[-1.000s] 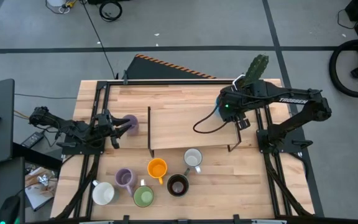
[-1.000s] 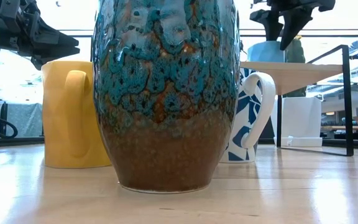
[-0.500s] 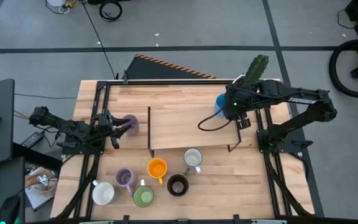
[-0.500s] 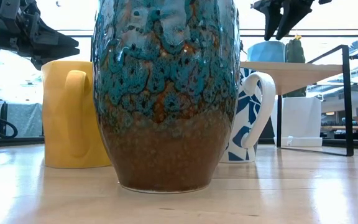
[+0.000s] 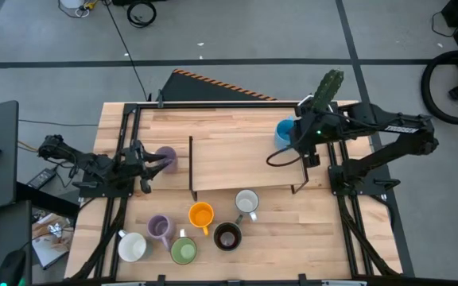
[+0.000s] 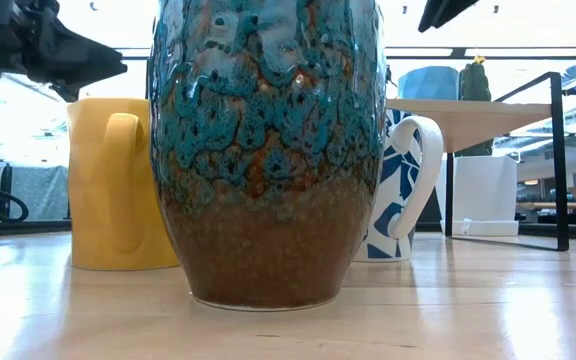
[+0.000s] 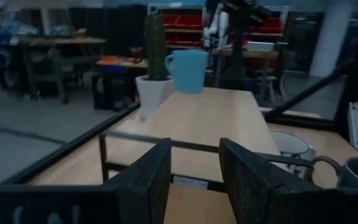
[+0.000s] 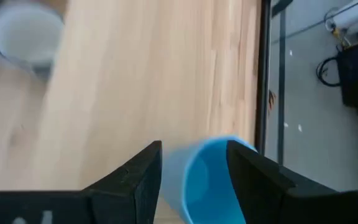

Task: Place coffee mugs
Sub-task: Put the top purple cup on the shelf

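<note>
Right claw [image 8: 191, 168]: fingers apart, nothing between them, hanging above the blue mug [image 5: 284, 131].
Blue mug: upright on the raised wooden shelf [image 5: 237, 159], at its far right corner, just beside the white hexagonal pot with the cactus [image 5: 327, 89].
Left claw [image 5: 151, 164]: at the table's [image 5: 308, 238] left side, fingers part-way apart; the lavender mug [image 5: 166, 157] stands on the table well below the fingertips, not gripped.
Shelf: a wooden board on a black metal frame, spanning the middle of the table; only the blue mug stands on it.
Front of table, row near the shelf: orange mug [image 5: 201, 215], then a white/grey mug [image 5: 246, 202] to its right.
Front row nearest the edge: a white mug [image 5: 132, 246], a second lavender mug [image 5: 160, 229], the green mug [image 5: 183, 252] and the dark brown mug [image 5: 227, 237].
Low view: the brown mug, glazed teal above, fills the picture.
</note>
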Controlling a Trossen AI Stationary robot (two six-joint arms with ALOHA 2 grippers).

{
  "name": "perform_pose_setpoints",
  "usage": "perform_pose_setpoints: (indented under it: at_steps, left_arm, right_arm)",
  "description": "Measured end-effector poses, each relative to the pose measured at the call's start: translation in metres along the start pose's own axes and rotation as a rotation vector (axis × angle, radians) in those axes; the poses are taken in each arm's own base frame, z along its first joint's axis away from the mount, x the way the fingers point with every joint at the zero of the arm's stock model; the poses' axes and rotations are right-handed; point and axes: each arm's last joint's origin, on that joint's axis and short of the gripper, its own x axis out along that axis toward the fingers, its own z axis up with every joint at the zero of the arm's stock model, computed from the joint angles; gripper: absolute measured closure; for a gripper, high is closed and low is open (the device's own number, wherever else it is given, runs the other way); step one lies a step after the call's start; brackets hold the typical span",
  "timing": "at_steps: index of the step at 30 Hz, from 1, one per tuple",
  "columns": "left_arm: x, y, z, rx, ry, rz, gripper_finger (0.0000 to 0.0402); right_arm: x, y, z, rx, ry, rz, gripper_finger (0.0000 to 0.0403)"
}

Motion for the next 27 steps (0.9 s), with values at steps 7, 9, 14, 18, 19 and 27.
perform_pose_setpoints:
  at_steps: [7, 9, 14, 18, 19, 27]
  left_arm:
    - [-0.002, -0.001, 0.003, -0.054, 0.013, -0.016, 0.0260]
    - [-0.003, -0.002, 0.011, -0.088, 0.030, -0.029, 0.0260]
    - [-0.001, -0.006, 0.027, -0.093, 0.115, -0.023, 0.0260]
    - [0.003, -0.010, 0.039, -0.071, 0.239, 0.006, 0.0260]
    - [0.003, -0.011, 0.043, -0.064, 0.268, 0.014, 0.0260]
    - [0.004, -0.013, 0.070, -0.064, 0.431, 0.086, 0.0260]
  right_arm:
    - [-0.012, 0.013, 0.007, 0.169, -0.114, 0.037, 0.0226]
    - [-0.015, 0.017, 0.006, 0.180, -0.103, 0.033, 0.0233]
    - [-0.011, 0.026, -0.002, 0.219, -0.054, 0.033, 0.0252]
    - [0.002, 0.032, -0.007, 0.299, -0.030, 0.042, 0.0260]
    - [0.006, 0.034, -0.008, 0.305, -0.042, 0.051, 0.0261]
    - [0.024, 0.050, -0.010, 0.304, -0.301, 0.049, 0.0262]
